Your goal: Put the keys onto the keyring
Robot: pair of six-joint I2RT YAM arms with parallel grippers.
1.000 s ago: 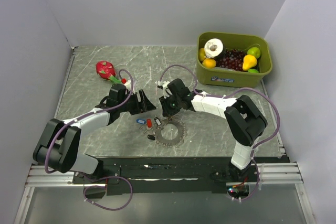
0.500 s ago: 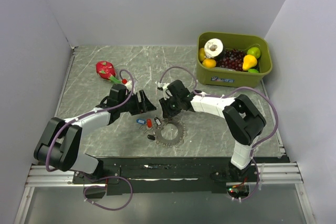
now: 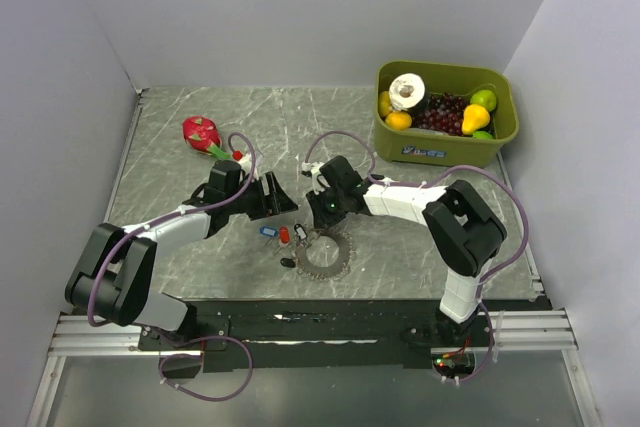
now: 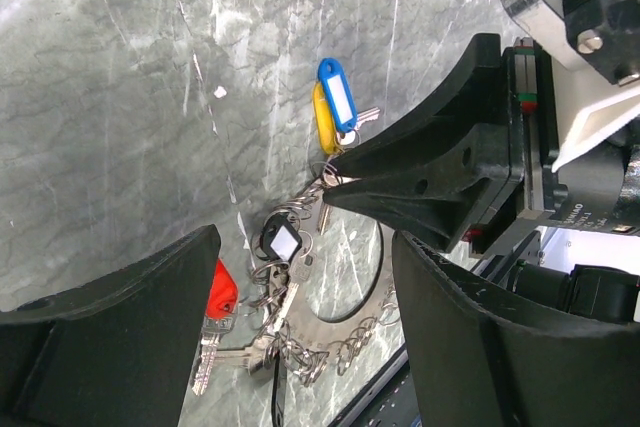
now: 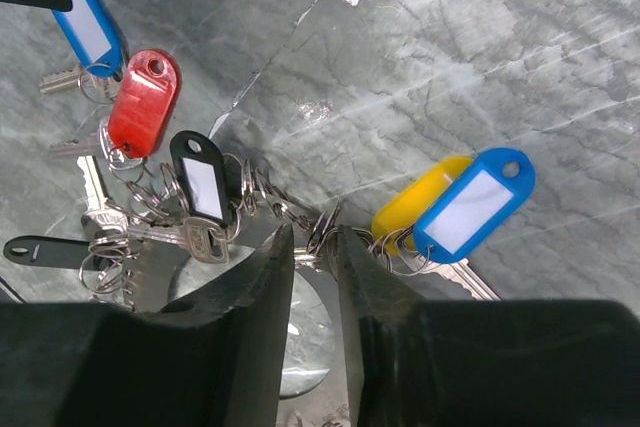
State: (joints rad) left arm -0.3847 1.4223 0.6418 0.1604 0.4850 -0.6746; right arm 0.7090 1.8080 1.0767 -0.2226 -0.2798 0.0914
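Your left hand (image 4: 302, 237) hovers left of centre in the overhead view. Its jaws are spread wide with nothing between them. In its own camera, part of the key cluster lies on the bench (image 3: 160, 167) below the gap.

Your right hand (image 5: 312, 235) is down at the cluster with its jaws drawn in to a slim slit. Its fingertips (image 5: 265, 267) flank a knot of small split rings (image 5: 322, 219), but you cannot tell whether those rings are pinched or only sit at the tips.

One blue-tagged key (image 5: 470, 202) lies at centre right of the right wrist view, overlapping a yellow tag (image 5: 415, 209). Both hang on small rings that run toward the fingertips. A second blue-tagged key (image 5: 90, 32) lies in the upper left of that view, just beside a red tag (image 5: 143, 102). A black-tagged key (image 5: 200, 182) sits between the red tag and the fingers, and a black fob (image 5: 40, 249) lies at the left edge.

The keyring (image 3: 343, 265), large and fringed with chain, lies flat just below centre in the overhead view. It touches the cluster, and the right hand is over its upper edge.

A green bin (image 3: 480, 152) of fruit stands at the upper right. A red dragon fruit (image 3: 203, 132) lies at the upper left of the bench.
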